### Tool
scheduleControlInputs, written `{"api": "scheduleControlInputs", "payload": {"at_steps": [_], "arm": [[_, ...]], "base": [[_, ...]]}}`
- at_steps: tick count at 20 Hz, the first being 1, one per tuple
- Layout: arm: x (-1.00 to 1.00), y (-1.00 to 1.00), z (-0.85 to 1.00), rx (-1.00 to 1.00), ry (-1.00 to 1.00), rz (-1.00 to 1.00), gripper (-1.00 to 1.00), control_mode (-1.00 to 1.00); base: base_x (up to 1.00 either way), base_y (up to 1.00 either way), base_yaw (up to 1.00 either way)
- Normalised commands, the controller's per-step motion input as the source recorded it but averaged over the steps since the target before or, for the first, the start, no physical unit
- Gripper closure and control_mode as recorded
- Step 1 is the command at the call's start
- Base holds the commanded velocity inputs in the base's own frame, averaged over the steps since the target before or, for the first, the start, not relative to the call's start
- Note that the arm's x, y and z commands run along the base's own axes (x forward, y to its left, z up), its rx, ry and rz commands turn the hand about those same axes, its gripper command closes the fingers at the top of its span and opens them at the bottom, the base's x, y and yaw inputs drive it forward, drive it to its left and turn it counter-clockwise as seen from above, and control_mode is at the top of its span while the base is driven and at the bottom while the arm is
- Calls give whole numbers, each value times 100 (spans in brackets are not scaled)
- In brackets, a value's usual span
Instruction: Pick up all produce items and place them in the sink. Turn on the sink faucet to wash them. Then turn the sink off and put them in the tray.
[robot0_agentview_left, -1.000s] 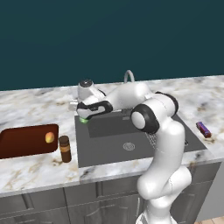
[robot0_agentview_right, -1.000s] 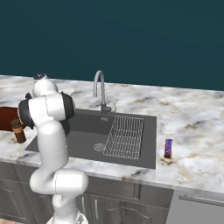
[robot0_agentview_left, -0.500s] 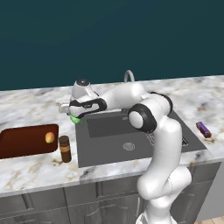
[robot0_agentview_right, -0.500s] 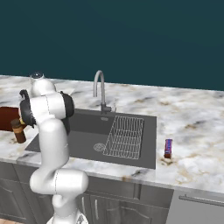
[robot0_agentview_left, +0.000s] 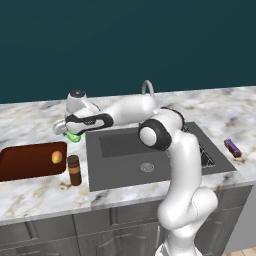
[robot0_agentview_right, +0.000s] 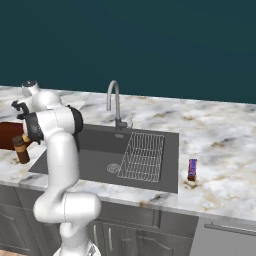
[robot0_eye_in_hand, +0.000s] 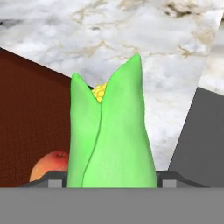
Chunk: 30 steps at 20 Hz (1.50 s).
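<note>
My gripper (robot0_agentview_left: 73, 132) is shut on the green vegetable (robot0_agentview_left: 74, 137), a green husk with a yellow tip (robot0_eye_in_hand: 111, 135). It hangs above the marble counter between the sink (robot0_agentview_left: 131, 159) and the tray (robot0_agentview_left: 22, 164), close to the tray's right end. The orange-yellow fruit (robot0_agentview_left: 57, 157) lies in the tray's right part, and it appears low in the hand view (robot0_eye_in_hand: 49, 166) on the tray (robot0_eye_in_hand: 30, 113). The sink faucet (robot0_agentview_left: 148, 88) arches over the basin's back edge. The vegetable sits between both fingers in the hand view.
A brown jar (robot0_agentview_left: 74, 170) stands on the counter just right of the tray, in front of the gripper. A wire rack (robot0_agentview_right: 145, 155) lies in the sink's right side. A small purple-red bar (robot0_agentview_left: 232, 147) rests on the counter right of the sink.
The arm has swung left with the green vegetable, from above the sink's left edge to over the counter next to the tray. The grip has not changed.
</note>
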Motion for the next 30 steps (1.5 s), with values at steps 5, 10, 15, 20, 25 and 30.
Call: {"api": "scheduleControlInputs", "payload": {"at_steps": [5,10,15,20,25,30], "arm": [[-35,43,0,-13,-3,12,100,-100],[-14,54,-3,-8,0,15,100,-100],[-3,49,-1,-2,0,14,100,-100],[-6,46,-11,-3,2,11,100,-100],[-12,29,-21,-5,5,9,100,-100],[0,29,-22,-1,7,7,100,-100]], "base": [[0,0,0],[0,0,0],[0,0,0],[0,0,0],[0,0,0],[0,0,0]]}}
